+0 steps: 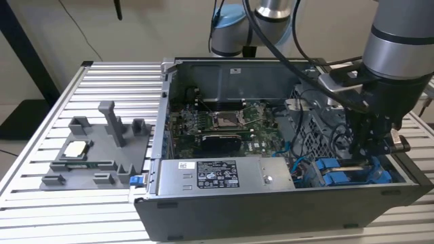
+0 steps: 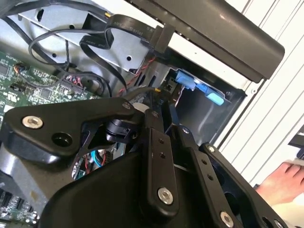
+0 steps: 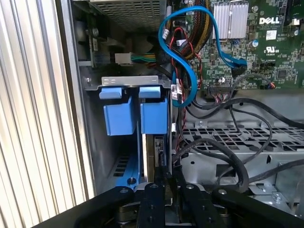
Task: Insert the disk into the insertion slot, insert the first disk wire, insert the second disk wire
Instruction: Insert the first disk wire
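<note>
rig: computer case lies open on the slatted surface [image 1: 115, 81]; arm reaches down into the case corner at the exterior view's right
gripper: gripper [image 1: 369, 163] is low in that corner, between the blue carrier parts; the first wrist view puts it right at the disk's edge
jaws: nearly together, most likely clamped on something
disk: disk [image 3: 155, 118] stands on edge in its blue carrier, down inside the insertion slot [image 3: 92, 156], close along the slot's wall
neighbour: second blue carrier [image 3: 118, 118] sits just beside it, on the wall side
wires: blue data cable [image 3: 190, 76] loops loose near the slot; black cables [image 3: 223, 156] drape over the perforated cage [image 3: 228, 137]; can't see any of them plugged into the disk
step (judgement): disk insertion looks at or near its end; wire steps not visibly done
next move calls for (judgement): straight travel along the slot walls with no side load; the cables crowd the slot, so there is a snag risk
other: power-supply box [image 1: 224, 175] at the case front, grey fixture tray [image 1: 88, 152] well apart on the surface, a person's hand [image 2: 285, 180] outside the case
</note>
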`<state>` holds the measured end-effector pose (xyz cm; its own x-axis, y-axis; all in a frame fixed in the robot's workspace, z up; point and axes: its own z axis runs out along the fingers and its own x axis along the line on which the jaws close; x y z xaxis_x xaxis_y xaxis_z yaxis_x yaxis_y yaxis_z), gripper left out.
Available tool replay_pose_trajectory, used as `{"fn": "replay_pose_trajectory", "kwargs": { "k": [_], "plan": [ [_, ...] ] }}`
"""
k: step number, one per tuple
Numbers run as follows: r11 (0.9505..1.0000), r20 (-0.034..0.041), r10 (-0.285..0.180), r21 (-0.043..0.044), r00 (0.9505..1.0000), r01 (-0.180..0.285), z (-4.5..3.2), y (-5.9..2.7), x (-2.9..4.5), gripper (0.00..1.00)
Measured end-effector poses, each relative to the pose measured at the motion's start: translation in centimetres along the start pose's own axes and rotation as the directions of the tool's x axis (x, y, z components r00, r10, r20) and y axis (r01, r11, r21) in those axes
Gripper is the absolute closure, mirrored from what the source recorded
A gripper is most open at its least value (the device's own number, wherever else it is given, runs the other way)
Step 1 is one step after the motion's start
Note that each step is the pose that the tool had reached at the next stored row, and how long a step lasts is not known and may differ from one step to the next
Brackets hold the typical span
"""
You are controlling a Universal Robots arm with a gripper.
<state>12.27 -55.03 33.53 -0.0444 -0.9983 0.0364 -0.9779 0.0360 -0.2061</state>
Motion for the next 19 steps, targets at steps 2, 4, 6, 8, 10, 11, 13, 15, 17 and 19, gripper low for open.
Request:
{"fn": "replay_pose_trajectory", "kwargs": {
  "k": [2, 4, 6, 8, 10, 11, 13, 15, 17, 19],
  "plan": [
    [1.0000, 0.0003, 0.000, 0.0000, 1.0000, 0.000, -0.05, -0.04, 0.01, 0.81],
    [1.0000, 0.0000, 0.000, 0.0000, 1.0000, 0.000, -0.05, -0.08, 0.06, 0.81],
    [1.0000, -0.0003, 0.001, -0.0001, 1.0000, -0.001, -0.05, -0.12, 0.17, 0.81],
    [1.0000, -0.0003, 0.003, -0.0001, 1.0000, -0.003, -0.02, -0.12, 0.24, 0.81],
    [1.0000, -0.0007, 0.004, 0.0001, 1.0000, -0.004, 0.03, -0.12, 0.25, 0.81],
    [1.0000, -0.0008, 0.004, 0.0008, 1.0000, -0.004, 0.06, -0.09, 0.25, 0.81],
    [1.0000, -0.0009, 0.005, 0.0020, 1.0000, -0.005, 0.16, -0.03, 0.26, 0.81],
    [1.0000, -0.0010, 0.005, 0.0031, 1.0000, -0.005, 0.26, 0.08, 0.25, 0.81],
    [1.0000, -0.0008, 0.005, 0.0036, 1.0000, -0.005, 0.34, 0.21, 0.25, 0.81],
    [1.0000, -0.0011, 0.006, 0.0037, 1.0000, -0.006, 0.41, 0.25, 0.26, 0.81]
  ]
}}
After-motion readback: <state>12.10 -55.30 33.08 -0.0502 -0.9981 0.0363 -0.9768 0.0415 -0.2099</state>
